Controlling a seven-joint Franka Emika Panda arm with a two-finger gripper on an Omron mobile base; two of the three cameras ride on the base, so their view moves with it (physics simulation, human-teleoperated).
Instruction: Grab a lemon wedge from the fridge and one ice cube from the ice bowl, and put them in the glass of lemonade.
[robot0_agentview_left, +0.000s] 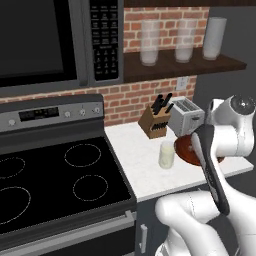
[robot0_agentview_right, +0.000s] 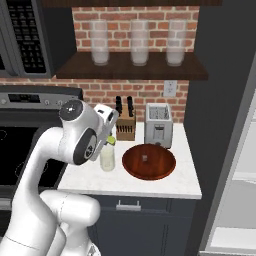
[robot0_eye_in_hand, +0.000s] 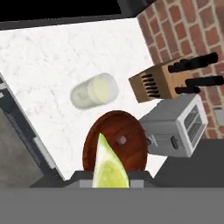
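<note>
No legible text anywhere.
Microwave keypad (robot0_agentview_left: 104, 37), up and left of the knife block (robot0_agentview_left: 153, 121), carries rows of small white markings, too blurred to read. Stove control panel (robot0_agentview_left: 50, 114), left of the knife block, has a dark display strip with faint pale marks, also unreadable. Toaster (robot0_agentview_right: 158, 125), just right of the knife block, shows no brand or label that resolves. Wall outlet (robot0_agentview_right: 170, 88), above the toaster, has no markings I can make out. Nothing readable on the counter items from the hand view either.
</note>
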